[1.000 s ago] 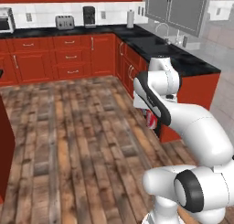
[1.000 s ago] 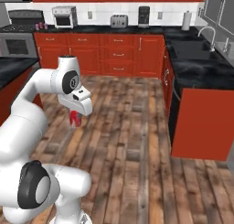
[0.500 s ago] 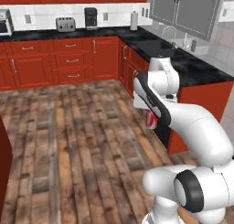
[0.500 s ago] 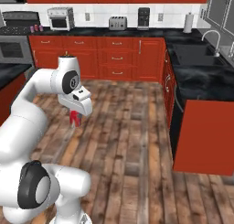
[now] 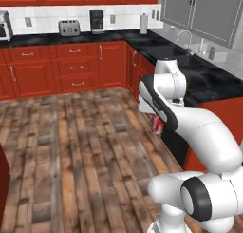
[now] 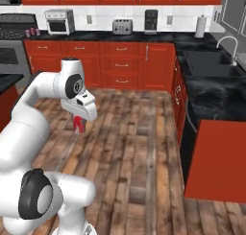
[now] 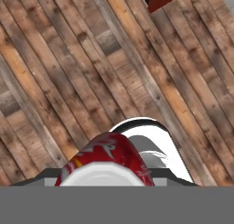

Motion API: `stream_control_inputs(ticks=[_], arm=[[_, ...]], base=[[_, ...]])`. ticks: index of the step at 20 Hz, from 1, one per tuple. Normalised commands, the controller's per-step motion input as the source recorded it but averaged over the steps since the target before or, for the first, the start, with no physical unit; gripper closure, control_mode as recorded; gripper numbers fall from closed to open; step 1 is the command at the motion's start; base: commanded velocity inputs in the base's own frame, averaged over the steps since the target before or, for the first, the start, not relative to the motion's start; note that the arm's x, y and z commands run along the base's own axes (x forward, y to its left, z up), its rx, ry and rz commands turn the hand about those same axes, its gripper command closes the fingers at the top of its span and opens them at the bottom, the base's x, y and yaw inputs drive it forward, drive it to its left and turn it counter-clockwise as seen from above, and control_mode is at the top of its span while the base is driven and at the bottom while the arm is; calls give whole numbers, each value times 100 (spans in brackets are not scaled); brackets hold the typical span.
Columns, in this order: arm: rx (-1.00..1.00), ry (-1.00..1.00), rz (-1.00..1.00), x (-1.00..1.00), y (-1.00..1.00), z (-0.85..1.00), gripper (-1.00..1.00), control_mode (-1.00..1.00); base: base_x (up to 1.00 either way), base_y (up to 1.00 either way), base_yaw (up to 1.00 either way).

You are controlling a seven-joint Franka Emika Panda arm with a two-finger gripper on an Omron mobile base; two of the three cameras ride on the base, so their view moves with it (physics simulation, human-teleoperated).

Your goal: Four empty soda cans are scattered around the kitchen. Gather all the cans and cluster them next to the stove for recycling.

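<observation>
A red soda can (image 6: 79,124) is pinched in the end effector (image 6: 79,120), carried clear above the wood floor (image 5: 71,146), well apart from the stove (image 6: 10,54), presumably for transport there.

You see a red soda can (image 7: 107,159) with white splash markings and a pale silvery top; from the left base camera it reads as red with a whitish patch (image 5: 156,124), from the right as well. The floor (image 7: 68,72) is wood planking in mixed brown, orange and grey tones with dark grain streaks. Cabinets (image 5: 71,68) are red with small silver handles; the counter (image 6: 211,92) is black with faint grey marbling. The backsplash (image 5: 42,18) is white tile. The toaster (image 6: 122,26) is silver-grey, the coffee maker (image 6: 151,21) black. The wall cupboards (image 5: 204,11) are grey. The arm (image 5: 194,127) is white with dark joints.
</observation>
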Motion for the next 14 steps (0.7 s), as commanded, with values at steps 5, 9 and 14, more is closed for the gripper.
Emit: stream_control_inputs(ticks=[5, 9, 14], arm=[[0, 0, 0, 0, 0, 0, 100, 100], [0, 0, 0, 0, 0, 0, 100, 100], [0, 0, 0, 0, 0, 0, 100, 100]], base=[[70, 0, 0], [65, 0, 0], [60, 0, 0]])
